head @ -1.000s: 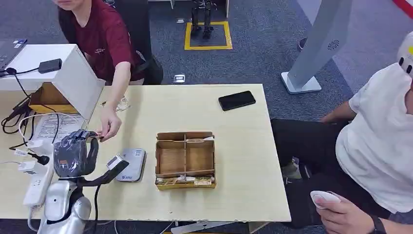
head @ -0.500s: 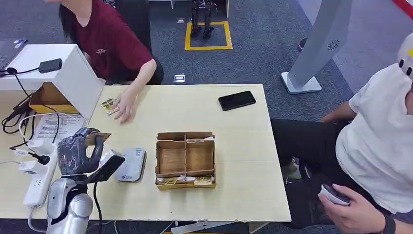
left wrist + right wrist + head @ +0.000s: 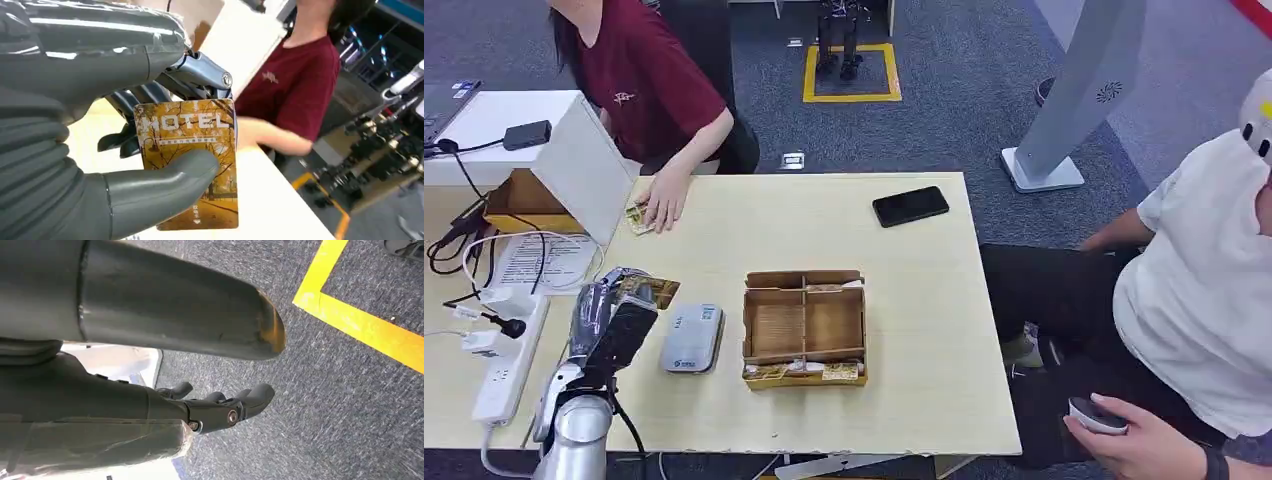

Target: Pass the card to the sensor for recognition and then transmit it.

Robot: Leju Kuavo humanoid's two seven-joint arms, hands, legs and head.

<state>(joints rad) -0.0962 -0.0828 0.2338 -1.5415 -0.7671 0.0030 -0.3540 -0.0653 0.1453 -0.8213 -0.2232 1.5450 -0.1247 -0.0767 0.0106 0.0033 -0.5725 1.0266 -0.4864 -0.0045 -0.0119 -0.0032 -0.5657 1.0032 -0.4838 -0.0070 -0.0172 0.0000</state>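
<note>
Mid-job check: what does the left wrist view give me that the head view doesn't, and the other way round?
Left wrist view alone: the card's face, a gold autumn picture with the word HOTEL, and the thumb pressing it against the darker fingers.

Head view alone: the grey sensor on the table just beside the left hand, the divided cardboard box, the black phone, and a seated person in white.

Both: the left hand holding the card, and the person in the dark red shirt across the table.
</note>
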